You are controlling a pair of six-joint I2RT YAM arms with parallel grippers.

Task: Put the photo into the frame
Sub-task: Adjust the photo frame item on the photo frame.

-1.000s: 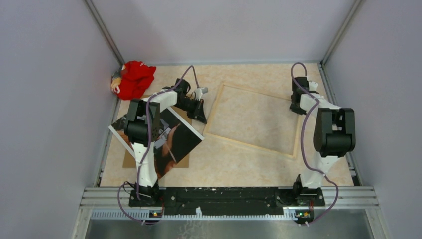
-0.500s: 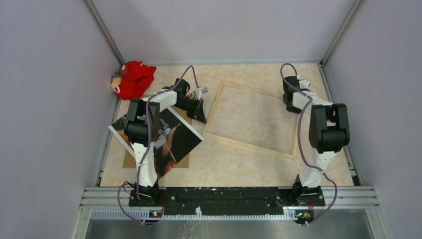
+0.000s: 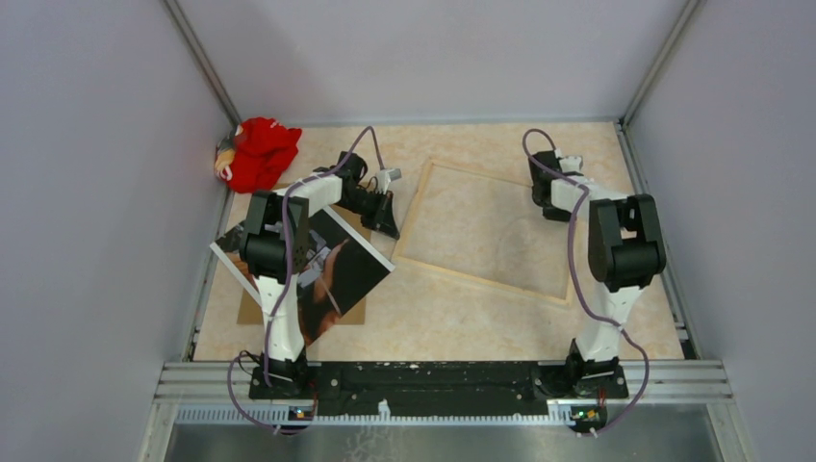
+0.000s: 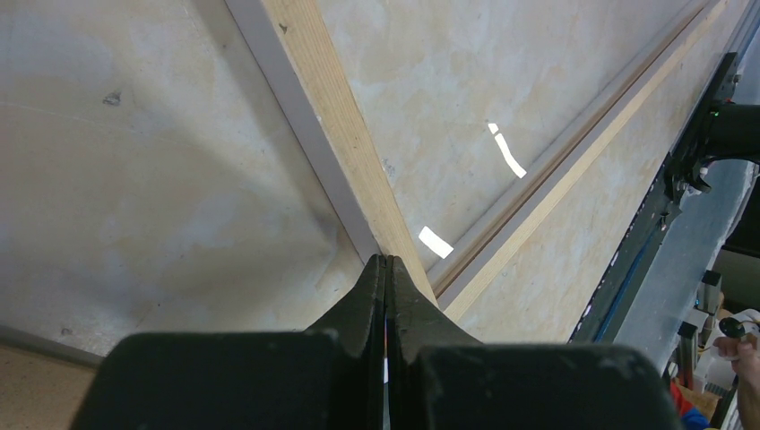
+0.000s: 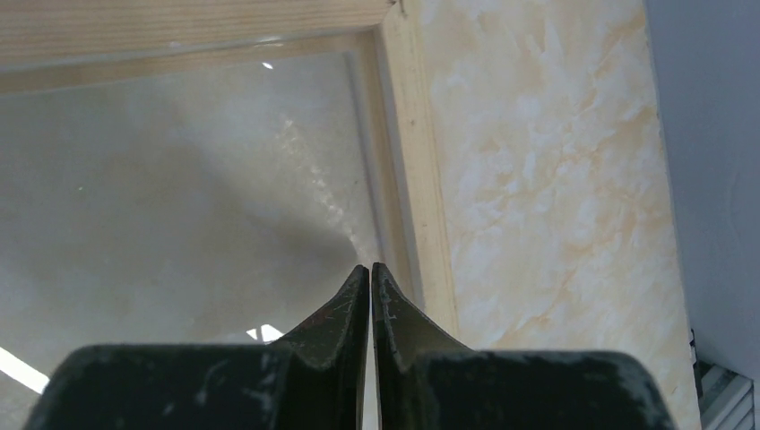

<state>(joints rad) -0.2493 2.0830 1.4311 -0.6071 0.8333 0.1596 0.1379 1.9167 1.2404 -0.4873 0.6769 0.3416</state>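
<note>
The frame [image 3: 481, 279] lies flat with its light-wood rear side up, right of the table's centre. The photo [image 3: 348, 269], dark with a thin white border, lies face up at the left, partly under my left arm. My left gripper [image 3: 390, 227] is shut and empty, its tips against the frame's left rail; the left wrist view shows the tips [image 4: 385, 262] at that wooden rail [image 4: 327, 107]. My right gripper [image 3: 549, 212] is shut and empty, over the frame's far right part. The right wrist view shows its tips [image 5: 370, 269] over the pane, just inside the right rail [image 5: 414, 170].
A plain brown backing board [image 3: 252, 310] lies under the photo at the near left. A red cloth toy [image 3: 258, 152] sits in the far left corner. Grey walls enclose the table on three sides; a metal rail [image 3: 433, 375] runs along the near edge.
My right arm has swung left, moving its gripper from the frame's right outer edge to over the frame's far right part. The left arm, photo and frame have not moved.
</note>
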